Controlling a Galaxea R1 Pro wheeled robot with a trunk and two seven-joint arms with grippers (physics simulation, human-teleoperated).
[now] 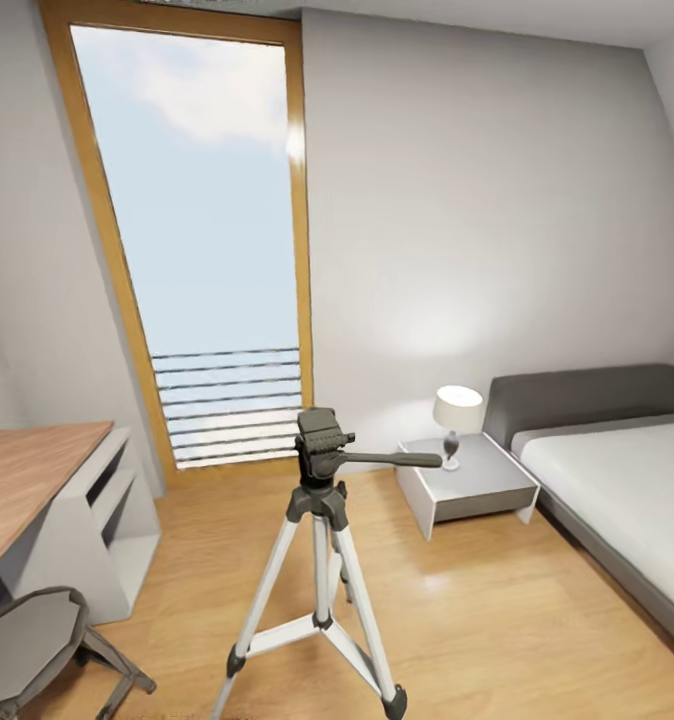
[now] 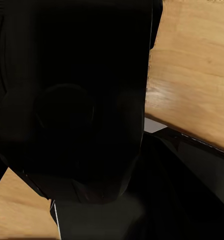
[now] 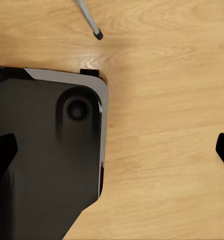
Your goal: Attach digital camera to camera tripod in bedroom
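Note:
The camera tripod [image 1: 320,560] stands on the wood floor right in front of me, silver legs spread, dark pan head [image 1: 322,440] bare on top, its long handle pointing right. Close up in the left wrist view, a black boxy body with a round lens-like form, the digital camera [image 2: 72,105], covers most of the picture; it appears held in my left gripper, whose fingers are lost in the dark. My right gripper [image 3: 112,150] hangs open over bare floor, its dark fingertips [image 3: 2,150] at the picture's edges. One tripod foot [image 3: 98,35] shows there.
A wood-topped desk [image 1: 22,485] and white cubby shelf [image 1: 107,520] stand at left, with a grey stool [image 1: 32,640] near them. A nightstand [image 1: 472,485] with a lamp [image 1: 457,412] and the bed [image 1: 617,480] are at right. The tall window [image 1: 202,250] is behind. My dark base [image 3: 42,165] sits below the right arm.

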